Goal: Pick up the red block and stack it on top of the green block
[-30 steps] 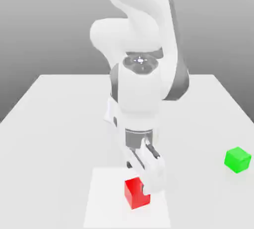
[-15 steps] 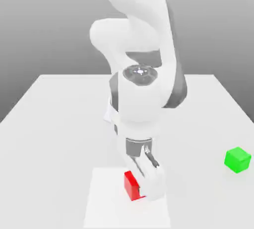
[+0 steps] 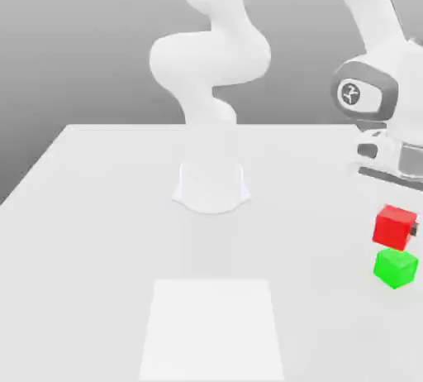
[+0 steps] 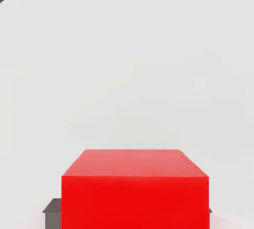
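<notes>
1. Since the earlier frames, the arm has swung from the table's near centre to the exterior view's right, carrying the red block [image 3: 394,226] off the pale square patch [image 3: 212,328].
2. The gripper [image 3: 400,222] is clenched on the red block, holding it in the air just above the green block [image 3: 395,266], apart from it.
3. Red block: plain bright red cube, matte faces, lighter top face in the hand view [image 4: 134,188], with dark finger pads [image 4: 52,212] at its sides.
4. Green block: matching bright green cube, resting on the white table [image 3: 99,231].
</notes>
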You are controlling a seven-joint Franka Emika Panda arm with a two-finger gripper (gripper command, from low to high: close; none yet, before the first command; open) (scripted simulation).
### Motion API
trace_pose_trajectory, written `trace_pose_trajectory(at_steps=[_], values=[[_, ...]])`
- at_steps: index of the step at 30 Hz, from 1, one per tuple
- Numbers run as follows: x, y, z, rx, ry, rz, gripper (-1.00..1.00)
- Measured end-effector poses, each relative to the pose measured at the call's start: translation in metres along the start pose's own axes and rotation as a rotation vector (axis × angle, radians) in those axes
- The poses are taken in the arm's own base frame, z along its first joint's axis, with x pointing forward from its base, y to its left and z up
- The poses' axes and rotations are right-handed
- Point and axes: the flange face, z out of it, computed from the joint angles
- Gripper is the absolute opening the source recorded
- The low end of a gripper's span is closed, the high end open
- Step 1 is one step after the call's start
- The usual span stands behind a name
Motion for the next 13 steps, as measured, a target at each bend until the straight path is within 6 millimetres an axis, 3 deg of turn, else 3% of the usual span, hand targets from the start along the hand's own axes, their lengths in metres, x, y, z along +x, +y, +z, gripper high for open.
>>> trace_pose_trajectory(at_steps=[3,13], values=[[0.009,-0.007,0.015,-0.005,0.029,0.026,-1.0],[0.007,-0.006,0.058,-0.007,0.027,0.021,-1.0]])
